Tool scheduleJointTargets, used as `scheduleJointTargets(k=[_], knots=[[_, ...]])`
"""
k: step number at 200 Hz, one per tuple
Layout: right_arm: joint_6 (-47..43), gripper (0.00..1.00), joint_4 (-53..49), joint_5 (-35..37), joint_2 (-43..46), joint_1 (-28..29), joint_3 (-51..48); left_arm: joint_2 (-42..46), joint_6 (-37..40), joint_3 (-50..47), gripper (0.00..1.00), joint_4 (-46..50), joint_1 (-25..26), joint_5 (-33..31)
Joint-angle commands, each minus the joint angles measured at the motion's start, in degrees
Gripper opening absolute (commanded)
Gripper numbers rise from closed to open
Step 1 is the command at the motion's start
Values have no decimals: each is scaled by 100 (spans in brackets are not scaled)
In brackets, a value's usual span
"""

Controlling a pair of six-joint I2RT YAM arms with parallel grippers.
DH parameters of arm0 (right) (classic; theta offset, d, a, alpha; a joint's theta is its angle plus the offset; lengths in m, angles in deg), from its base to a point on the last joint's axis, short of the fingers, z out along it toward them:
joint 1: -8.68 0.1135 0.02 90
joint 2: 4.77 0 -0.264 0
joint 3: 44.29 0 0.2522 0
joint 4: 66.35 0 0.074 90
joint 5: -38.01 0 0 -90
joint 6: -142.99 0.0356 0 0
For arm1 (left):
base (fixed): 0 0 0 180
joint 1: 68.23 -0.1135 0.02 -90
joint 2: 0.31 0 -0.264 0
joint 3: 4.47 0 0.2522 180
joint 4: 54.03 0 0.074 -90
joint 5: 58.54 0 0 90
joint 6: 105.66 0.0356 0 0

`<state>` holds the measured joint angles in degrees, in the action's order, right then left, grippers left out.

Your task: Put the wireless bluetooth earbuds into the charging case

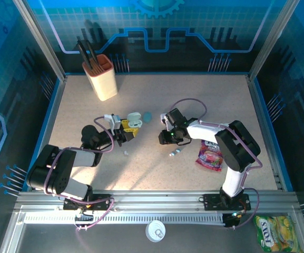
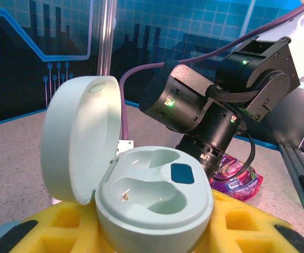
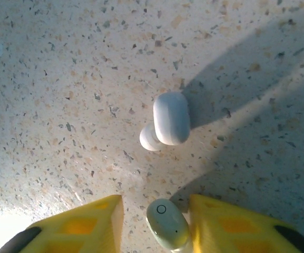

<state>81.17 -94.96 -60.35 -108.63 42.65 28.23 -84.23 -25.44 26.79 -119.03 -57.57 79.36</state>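
Left gripper point(image 1: 123, 132) clamps the open case point(image 2: 154, 232), both wells point(image 2: 162, 203) empty. Right gripper point(image 3: 156, 221) straddles a bud point(image 3: 167, 227); whether it is truly pinched, I cannot tell. Another bud point(image 3: 168, 120) lies on the table point(image 3: 62, 79) just ahead. Secure the pinch first, then match the bud to its well before lowering.

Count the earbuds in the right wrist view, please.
2. One white earbud lies on the table, ahead of the right claw; one pale earbud sits between its fingers. Others may be hidden outside this view.
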Motion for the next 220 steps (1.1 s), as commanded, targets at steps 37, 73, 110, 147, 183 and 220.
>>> scheduleJointTargets(k=[37, 73, 110, 147, 183, 220], knots=[[-11, 25, -301, 2, -62, -75, -13, 19, -114, 88, 27, -157, -63, 184], [-56, 23, 142, 48, 316, -67, -321, -17, -68, 75, 27, -157, -64, 192], [-191, 21, 783, 344, 1019, 1, -771, -88, -103, 109, 27, -157, -54, 244], [-515, 20, 1173, 821, 1945, 218, -1130, -147, -140, 165, 26, -151, 2, 298], [-1022, 20, 1535, 1097, 2875, 649, -1172, -208, -125, 219, 26, -157, 66, 345], [-1491, 20, 1653, 944, 3223, 1124, -740, -216, -94, 228, 26, -157, 86, 375]])
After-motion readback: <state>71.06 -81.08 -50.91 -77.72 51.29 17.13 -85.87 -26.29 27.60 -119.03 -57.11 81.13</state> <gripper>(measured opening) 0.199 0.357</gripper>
